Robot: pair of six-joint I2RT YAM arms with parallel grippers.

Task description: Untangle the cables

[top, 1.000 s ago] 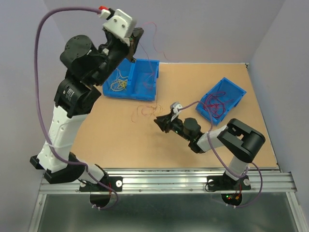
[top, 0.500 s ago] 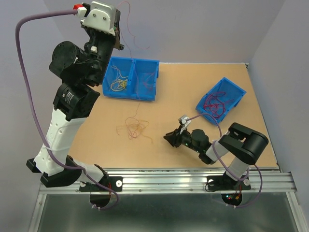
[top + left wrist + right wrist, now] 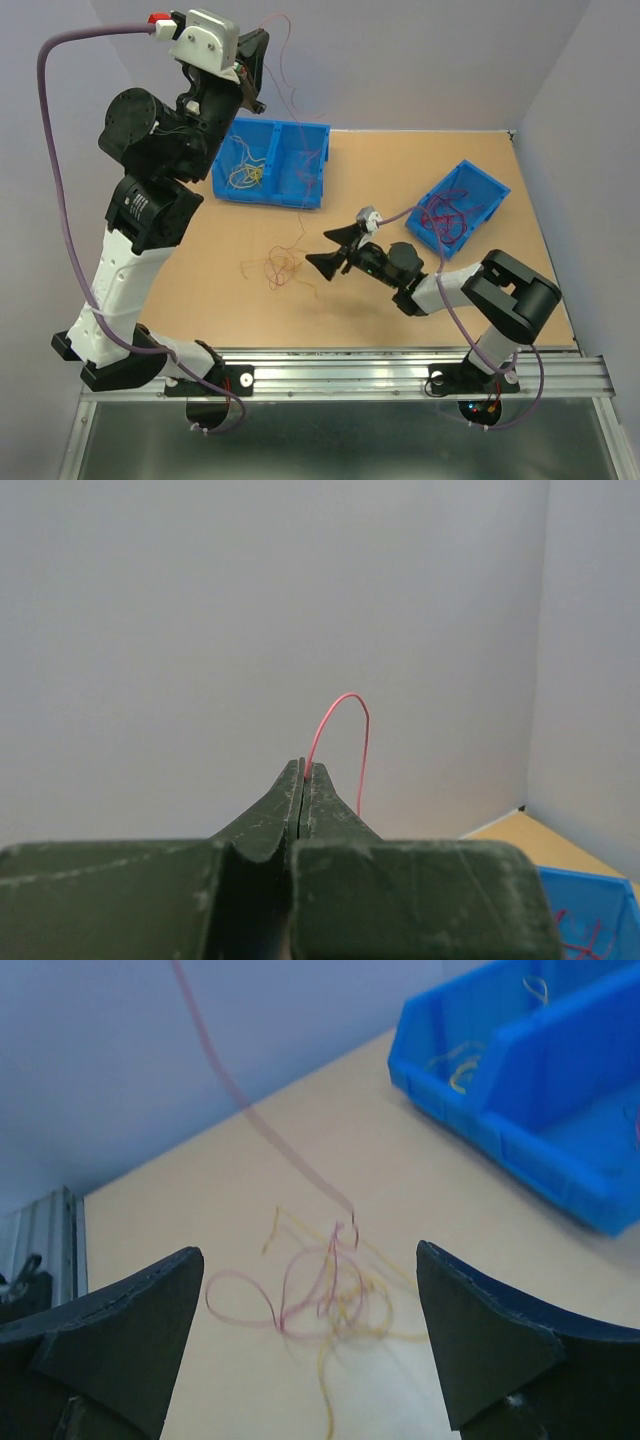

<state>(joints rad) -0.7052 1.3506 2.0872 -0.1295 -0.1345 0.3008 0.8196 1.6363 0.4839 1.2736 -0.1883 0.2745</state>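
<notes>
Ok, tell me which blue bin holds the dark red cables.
The single bin on the right, sitting askew; the divided bin at the back holds mainly yellow cables.

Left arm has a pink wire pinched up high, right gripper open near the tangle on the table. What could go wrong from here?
1. The left gripper pinches the pink wire only at its very tips; a harder pull may slip it free.
2. That wire runs down into the tangle, and the right gripper is open, pinning nothing, so lifting may drag the whole clump.
</notes>
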